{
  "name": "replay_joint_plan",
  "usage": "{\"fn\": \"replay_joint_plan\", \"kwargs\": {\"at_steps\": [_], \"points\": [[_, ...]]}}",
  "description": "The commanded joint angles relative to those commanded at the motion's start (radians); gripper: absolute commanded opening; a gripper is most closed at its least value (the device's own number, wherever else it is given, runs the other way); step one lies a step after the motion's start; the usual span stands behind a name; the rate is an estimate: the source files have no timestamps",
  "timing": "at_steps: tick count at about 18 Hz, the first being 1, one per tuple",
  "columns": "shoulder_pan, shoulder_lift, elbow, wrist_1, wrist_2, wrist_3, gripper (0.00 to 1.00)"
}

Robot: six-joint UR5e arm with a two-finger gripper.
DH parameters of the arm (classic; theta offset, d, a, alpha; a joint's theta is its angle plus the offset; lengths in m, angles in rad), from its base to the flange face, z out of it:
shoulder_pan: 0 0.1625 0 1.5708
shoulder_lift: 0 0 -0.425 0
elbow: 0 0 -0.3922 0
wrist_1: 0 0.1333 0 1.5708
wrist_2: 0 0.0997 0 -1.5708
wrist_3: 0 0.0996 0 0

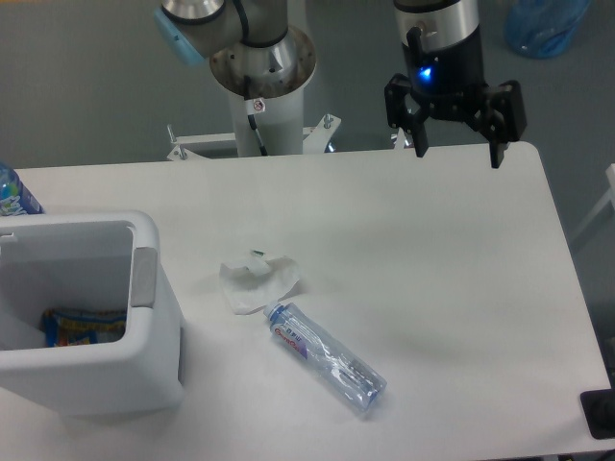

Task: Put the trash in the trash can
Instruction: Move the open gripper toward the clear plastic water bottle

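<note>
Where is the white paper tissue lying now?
The tissue lies on the table near the middle of the camera view, right of the trash can, with the cap end of the clear bottle at its lower edge.

The white tabletop [452, 250] carries four items. A white trash can [154, 355] stands at the left edge, open at the top. A crumpled tissue [255, 281] lies near the middle. A clear water bottle [327, 357] lies on its side just beside the tissue, blue cap toward it. A second bottle [12, 195] shows partly behind the trash can.
</note>
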Motion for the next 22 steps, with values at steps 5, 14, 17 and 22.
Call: {"fn": "replay_joint_plan", "kwargs": {"at_steps": [5,14,17,22], "points": [[-0.003,-0.002,0.002,0.021,-0.005,-0.002,1.0],[-0.012,0.015,-0.075,0.032,-0.073,-0.127,1.0],[-0.018,0.021,-0.109,0.103,-0.087,-0.308,1.0],[-0.058,-0.015,-0.104,0.153,-0.094,-0.521,1.0]]}}
